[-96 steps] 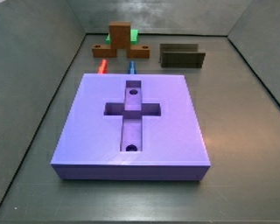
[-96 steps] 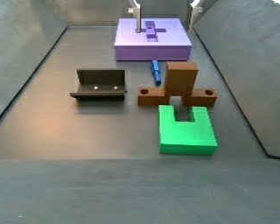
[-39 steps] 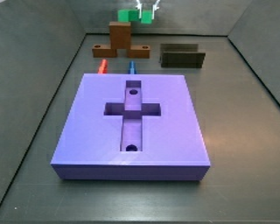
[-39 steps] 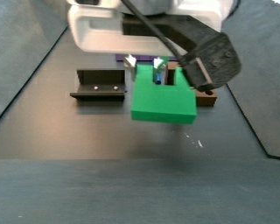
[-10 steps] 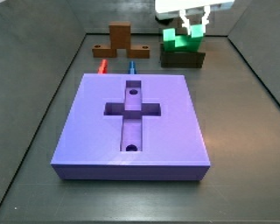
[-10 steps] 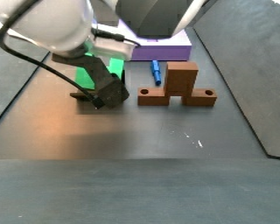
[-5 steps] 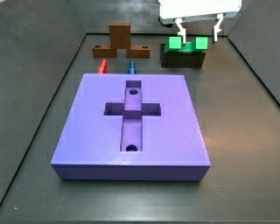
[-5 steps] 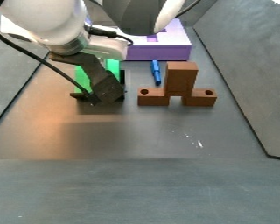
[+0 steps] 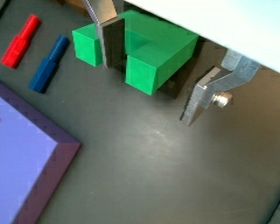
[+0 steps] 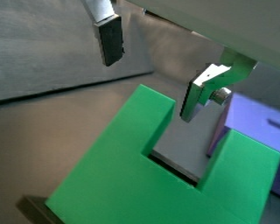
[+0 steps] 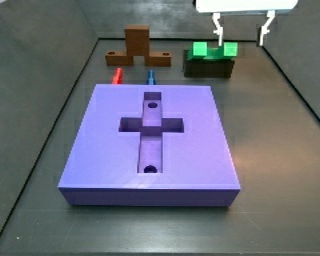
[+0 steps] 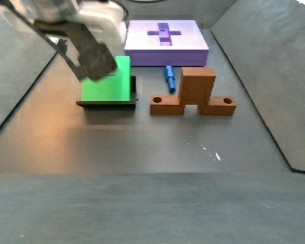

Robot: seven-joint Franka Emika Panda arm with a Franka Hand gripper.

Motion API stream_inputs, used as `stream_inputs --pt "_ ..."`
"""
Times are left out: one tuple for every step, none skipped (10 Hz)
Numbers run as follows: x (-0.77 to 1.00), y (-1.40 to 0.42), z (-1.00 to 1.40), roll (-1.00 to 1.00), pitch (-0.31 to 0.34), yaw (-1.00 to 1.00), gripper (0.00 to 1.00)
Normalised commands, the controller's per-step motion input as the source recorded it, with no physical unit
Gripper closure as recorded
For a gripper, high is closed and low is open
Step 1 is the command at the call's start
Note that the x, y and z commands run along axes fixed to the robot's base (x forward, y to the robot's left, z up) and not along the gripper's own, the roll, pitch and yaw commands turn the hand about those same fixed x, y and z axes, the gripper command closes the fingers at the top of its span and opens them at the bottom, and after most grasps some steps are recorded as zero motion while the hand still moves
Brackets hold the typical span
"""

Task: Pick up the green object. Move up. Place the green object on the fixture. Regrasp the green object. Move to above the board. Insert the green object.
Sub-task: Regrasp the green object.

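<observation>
With the green object [image 11: 216, 49] set on the fixture [image 11: 210, 68] upper right, the gripper [image 11: 240, 32] is spread empty above; regrasping is judged next.

Even soft light, faint floor sheen; wrist views sharp

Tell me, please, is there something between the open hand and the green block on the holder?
Nothing visible stands between them. The hand hangs open just above the green block, which rests on the holder. In a wrist view its fingers flank the green block, apart from it, with free space between.
</observation>
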Motion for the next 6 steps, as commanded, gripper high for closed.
stream_inputs --pt "0.01 -0.15 0.04 1.00 0.000 0.00 0.00" --pt "0.00 -0.13 0.02 1.00 0.009 0.00 0.00" --pt "0.00 -0.12 0.02 1.00 0.034 0.00 0.00" --pt "0.00 -0.12 0.03 1.00 0.046 0.00 0.00" --pt "0.00 -0.12 0.02 1.00 0.040 0.00 0.00" --pt "0.00 -0.12 0.02 1.00 0.040 0.00 0.00"
